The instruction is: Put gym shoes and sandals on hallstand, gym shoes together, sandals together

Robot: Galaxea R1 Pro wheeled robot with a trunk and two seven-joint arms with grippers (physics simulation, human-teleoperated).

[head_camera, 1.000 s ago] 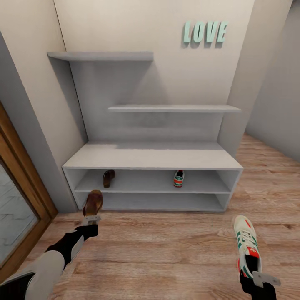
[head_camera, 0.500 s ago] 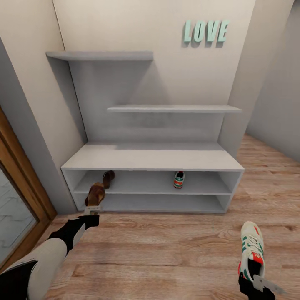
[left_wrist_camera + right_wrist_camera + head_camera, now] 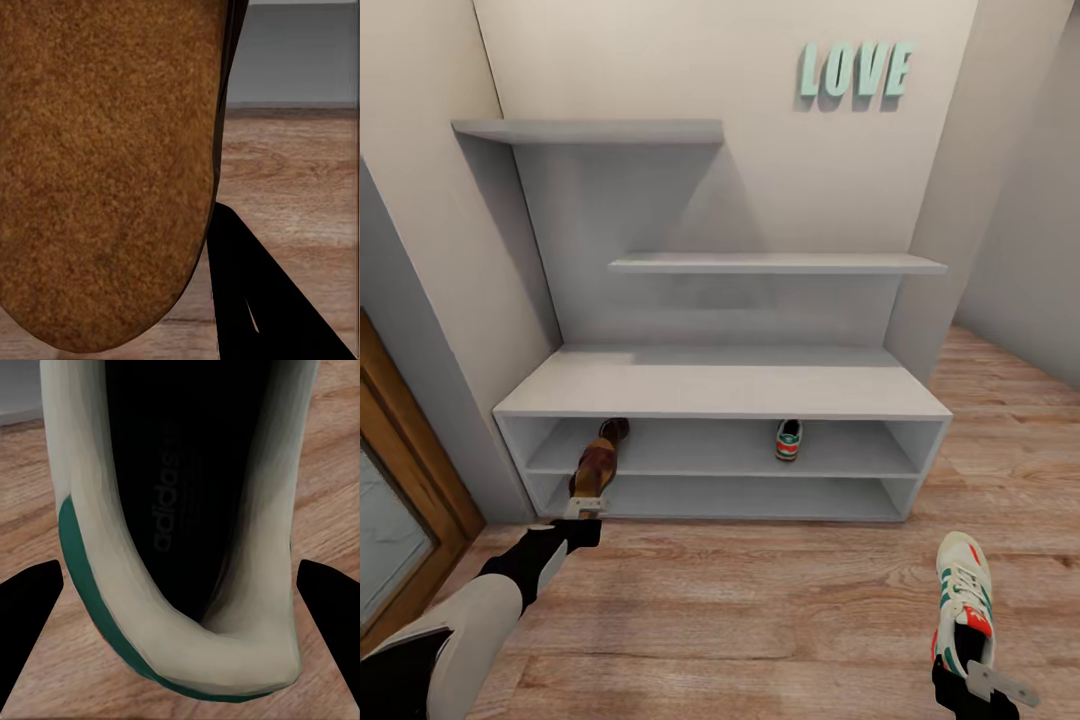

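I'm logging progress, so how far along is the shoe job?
One sandal and one gym shoe sit on the rack's upper shelf. The left gripper holds the second sandal at the shelf; the right gripper holds the second gym shoe over the floor. Both need placing beside their mates.

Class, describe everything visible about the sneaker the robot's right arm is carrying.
The gym shoe is cream-white with green side stripes, white laces and a red-orange tongue label. The right claw grips its heel end, holding it above the wooden floor, toe pointing toward the shoe rack. The right wrist view shows its dark insole with printed lettering.
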